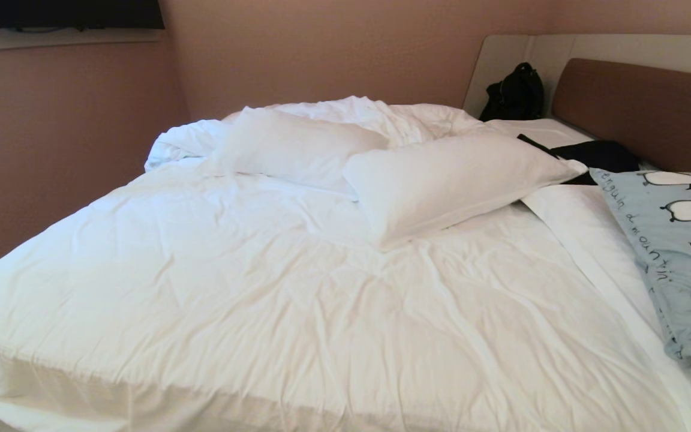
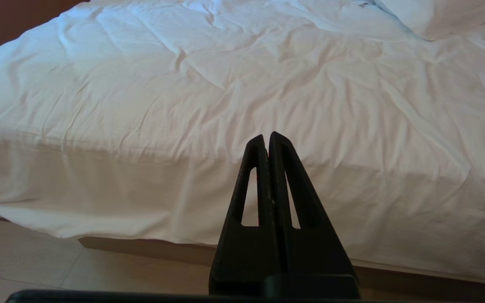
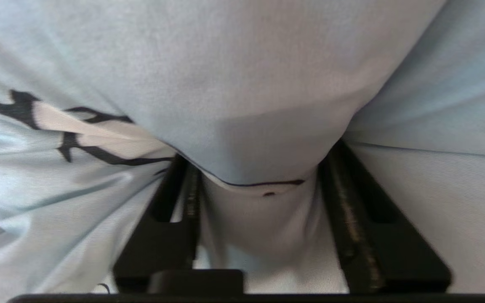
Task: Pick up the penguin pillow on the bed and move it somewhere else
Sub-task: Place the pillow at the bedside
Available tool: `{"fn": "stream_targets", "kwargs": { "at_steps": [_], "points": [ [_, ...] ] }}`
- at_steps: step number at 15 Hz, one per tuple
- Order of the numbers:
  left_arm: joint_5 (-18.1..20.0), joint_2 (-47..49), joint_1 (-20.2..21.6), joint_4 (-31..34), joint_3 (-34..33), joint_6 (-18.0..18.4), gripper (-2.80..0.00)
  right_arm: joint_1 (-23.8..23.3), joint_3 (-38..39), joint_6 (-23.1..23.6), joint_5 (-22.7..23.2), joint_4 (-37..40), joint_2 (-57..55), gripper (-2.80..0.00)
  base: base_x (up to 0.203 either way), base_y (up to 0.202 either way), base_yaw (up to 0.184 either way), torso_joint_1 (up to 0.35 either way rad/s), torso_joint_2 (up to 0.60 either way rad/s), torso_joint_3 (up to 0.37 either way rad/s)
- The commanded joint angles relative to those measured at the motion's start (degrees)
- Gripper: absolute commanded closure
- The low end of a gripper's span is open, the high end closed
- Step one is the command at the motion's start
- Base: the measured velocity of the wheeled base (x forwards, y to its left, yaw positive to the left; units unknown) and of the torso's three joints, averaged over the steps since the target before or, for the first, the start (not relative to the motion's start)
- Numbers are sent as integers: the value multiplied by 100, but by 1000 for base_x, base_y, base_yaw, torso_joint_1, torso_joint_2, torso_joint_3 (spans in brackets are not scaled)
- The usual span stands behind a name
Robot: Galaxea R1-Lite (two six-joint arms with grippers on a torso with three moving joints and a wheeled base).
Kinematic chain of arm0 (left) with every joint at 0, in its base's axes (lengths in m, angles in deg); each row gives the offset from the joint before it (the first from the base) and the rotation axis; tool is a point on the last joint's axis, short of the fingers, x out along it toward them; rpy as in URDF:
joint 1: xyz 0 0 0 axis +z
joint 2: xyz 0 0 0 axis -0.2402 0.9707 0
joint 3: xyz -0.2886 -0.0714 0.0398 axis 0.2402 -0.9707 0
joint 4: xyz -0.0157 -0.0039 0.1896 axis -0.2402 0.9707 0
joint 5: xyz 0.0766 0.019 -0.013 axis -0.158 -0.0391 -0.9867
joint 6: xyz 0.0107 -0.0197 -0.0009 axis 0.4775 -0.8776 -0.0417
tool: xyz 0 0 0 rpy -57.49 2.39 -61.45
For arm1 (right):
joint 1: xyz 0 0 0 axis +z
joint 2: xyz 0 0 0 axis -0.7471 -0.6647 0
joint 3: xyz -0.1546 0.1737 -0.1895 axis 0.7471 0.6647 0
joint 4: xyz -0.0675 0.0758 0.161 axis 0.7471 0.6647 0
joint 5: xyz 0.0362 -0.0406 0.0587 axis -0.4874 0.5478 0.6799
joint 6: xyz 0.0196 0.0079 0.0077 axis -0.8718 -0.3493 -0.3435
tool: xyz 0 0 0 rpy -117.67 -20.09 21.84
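The penguin pillow (image 1: 678, 252) lies at the bed's (image 1: 249, 288) right edge, at about three o'clock in the head view, its long axis running from the headboard (image 1: 645, 108) toward the foot. The right gripper (image 3: 259, 185), the nearer one, has its jaws half-closed around a bunched fold of the pillow's blue fabric, so the lift looks ready; the left gripper (image 2: 267, 141) hangs pressed shut and empty off the bed's foot. Handwritten lettering along the pillow's edge reads roughly "penguin" and "mountain", only partly legible.

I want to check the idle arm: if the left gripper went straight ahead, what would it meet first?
Probably the bed: the left gripper, fingers shut, points at its white-sheeted front edge, with nothing between, though depth is unclear.
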Motion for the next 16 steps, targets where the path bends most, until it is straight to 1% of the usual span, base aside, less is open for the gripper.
{"fn": "stream_targets", "kwargs": {
  "at_steps": [1, 4, 6, 9, 10, 13, 16],
  "points": [
    [-2, -2, 0, 0, 0, -1, 0, -2, -25, -18, 11, 4, 158, 0, 0, 0, 0, 0, 0, 0],
    [-2, -2, 0, 0, 0, -1, 0, -2, -147, -132, 2, 14, 367, 0, 0, 0, 0, 0, 0, 0],
    [-2, -2, 0, 0, 0, -1, 0, -2, -380, -333, -33, 105, 472, 0, 0, 0, 0, 0, 0, 0],
    [1, -2, 0, 0, 0, -1, 0, -72, -742, -383, -104, 307, 705, 0, 0, 0, 0, 0, 0, 0],
    [-2, -2, 0, 0, 0, -1, 0, -125, -872, -381, -172, 331, 785, 0, 0, 0, 0, 0, 0, 0],
    [-2, -2, 0, 0, 0, -1, 0, -154, -1200, -350, -654, 289, 920, 0, 0, 0, 0, 0, 0, 0],
    [-2, -2, 0, 0, 0, -1, 0, -228, -1472, -334, -970, 250, 961, 0, 0, 0, 0, 0, 0, 0]
  ]
}}
